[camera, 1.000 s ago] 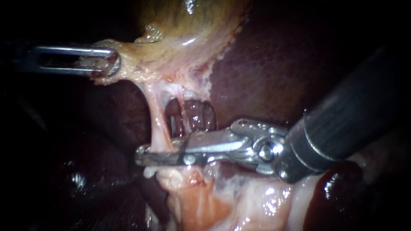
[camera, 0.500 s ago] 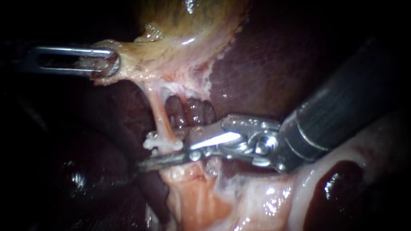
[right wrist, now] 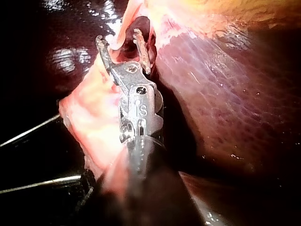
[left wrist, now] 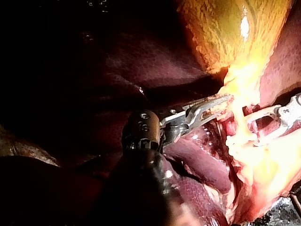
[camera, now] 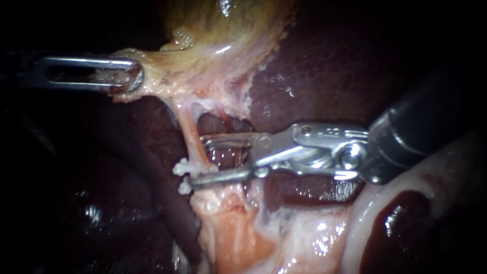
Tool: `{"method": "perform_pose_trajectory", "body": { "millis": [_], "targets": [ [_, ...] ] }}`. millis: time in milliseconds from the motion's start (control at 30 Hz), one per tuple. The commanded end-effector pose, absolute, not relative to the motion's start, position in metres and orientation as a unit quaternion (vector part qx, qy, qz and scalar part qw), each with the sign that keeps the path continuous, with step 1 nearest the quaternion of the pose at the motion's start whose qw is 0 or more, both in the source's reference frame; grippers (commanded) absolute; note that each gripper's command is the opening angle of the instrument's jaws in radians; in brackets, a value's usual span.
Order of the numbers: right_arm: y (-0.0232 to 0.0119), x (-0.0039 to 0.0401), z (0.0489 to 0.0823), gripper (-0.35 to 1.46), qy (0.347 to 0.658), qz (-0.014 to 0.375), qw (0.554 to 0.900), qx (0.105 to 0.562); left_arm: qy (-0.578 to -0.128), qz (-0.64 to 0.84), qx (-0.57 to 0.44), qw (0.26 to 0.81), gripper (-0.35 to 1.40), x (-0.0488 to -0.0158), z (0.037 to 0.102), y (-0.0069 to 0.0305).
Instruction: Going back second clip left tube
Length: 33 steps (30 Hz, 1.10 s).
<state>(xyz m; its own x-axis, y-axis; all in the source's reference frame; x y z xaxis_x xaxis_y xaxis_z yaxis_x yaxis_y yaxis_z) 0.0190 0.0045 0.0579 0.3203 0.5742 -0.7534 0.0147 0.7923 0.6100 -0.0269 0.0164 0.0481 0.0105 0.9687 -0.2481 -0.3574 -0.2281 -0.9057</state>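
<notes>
R instrument [camera: 197, 160] comes in from the right w/ jaws apart, gripping nothing. The left tube [camera: 188, 134] runs down past both tips; can't tell if either tip touches it. A white clip [camera: 185, 166] sits across the tube, just above the lower jaw's tip. A second white knob just under that tip is half covered, so it can't be told for sure as another clip.

L instrument [camera: 131, 76] has jaws clenched on the gallbladder [camera: 228, 30] edge, tissue drawn out to a point there. Dark liver [camera: 314, 71] lies behind. Both shafts fade into shadow.

Left wrist view: L instrument [left wrist: 225, 100] bites into yellow tissue. Glare washes out tube & clip. R instrument [left wrist: 252, 131] is cut off at the frame edge, jaws spread.

Right wrist view: R instrument [right wrist: 118, 36] shows both jaws splayed w/ pale tissue in the gap; the clip is hard to make out there
</notes>
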Motion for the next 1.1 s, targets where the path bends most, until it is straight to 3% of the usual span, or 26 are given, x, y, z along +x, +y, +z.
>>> {"method": "perform_pose_trajectory", "body": {
  "millis": [33, 567, 1100],
  "targets": [
    [0.0048, 0.0181, 0.0575, 0.5, 0.555, 0.179, 0.768, 0.265, -0.324, 0.625, -0.473, 0.53, -0.35, -0.0269, 0.0481, 0.0164],
    [0.005, 0.0068, 0.0549, 0.5, 0.569, 0.128, 0.777, 0.237, -0.323, 0.625, -0.473, 0.53, -0.35, -0.027, 0.0485, 0.0165],
    [0.0064, 0.0042, 0.0543, 0.5, 0.57, 0.125, 0.78, 0.226, -0.328, 0.628, -0.471, 0.525, -0.35, -0.0321, 0.0539, 0.0151]
  ]
}}
